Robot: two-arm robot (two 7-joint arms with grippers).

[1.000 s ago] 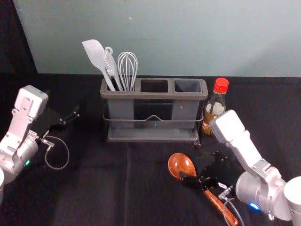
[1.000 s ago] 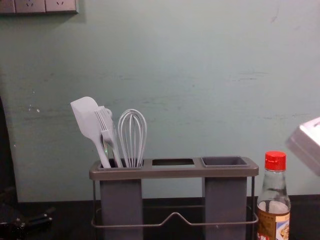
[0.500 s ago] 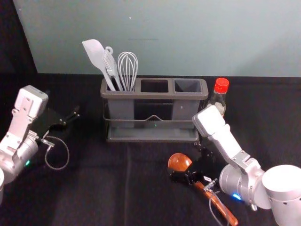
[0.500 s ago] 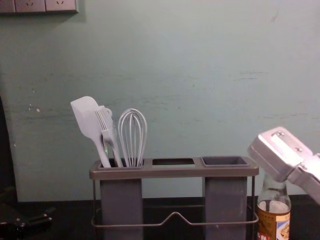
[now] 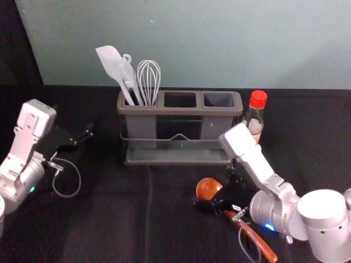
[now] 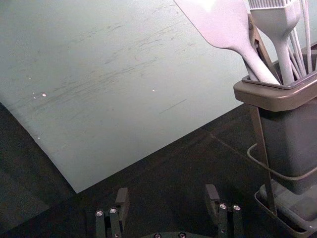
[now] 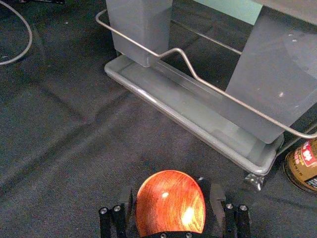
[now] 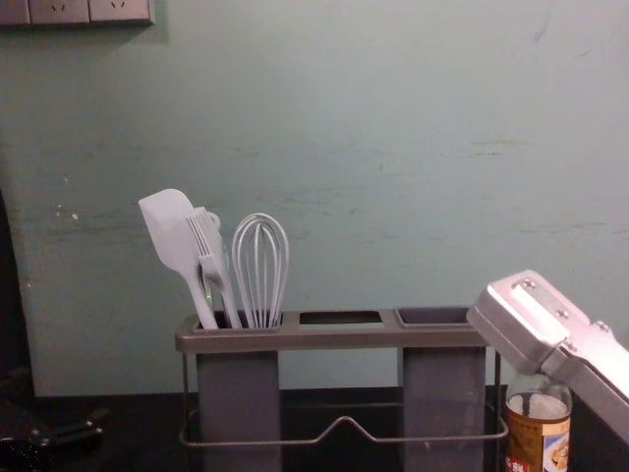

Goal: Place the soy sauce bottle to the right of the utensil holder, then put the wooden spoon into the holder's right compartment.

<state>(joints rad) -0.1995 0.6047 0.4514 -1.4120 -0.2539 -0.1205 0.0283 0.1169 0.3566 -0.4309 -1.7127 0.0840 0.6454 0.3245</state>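
The wooden spoon (image 5: pixel 208 187) lies on the dark cloth in front of the holder's right part, its handle slanting toward the front right. Over it is my right gripper (image 5: pixel 219 188); in the right wrist view this gripper (image 7: pixel 172 197) stands open, the spoon's bowl (image 7: pixel 170 208) between its fingers. The utensil holder (image 5: pixel 176 163) has an empty right compartment (image 5: pixel 219 99). Just right of it stands the soy sauce bottle (image 5: pixel 254 118), partly hidden by the right arm. My left gripper (image 5: pixel 75 125) is parked at the left, open in the left wrist view (image 6: pixel 167 197).
A white spatula (image 5: pixel 111 63), a brush and a whisk (image 5: pixel 148 80) stand in the holder's left compartment. Behind everything rises a pale green wall (image 5: pixel 219 44). The right forearm (image 5: pixel 263 170) passes close in front of the bottle.
The right arm has moved left, bringing its gripper to the spoon's bowl and its forearm across the lower part of the bottle. The spoon, bottle, holder and left arm look unmoved.
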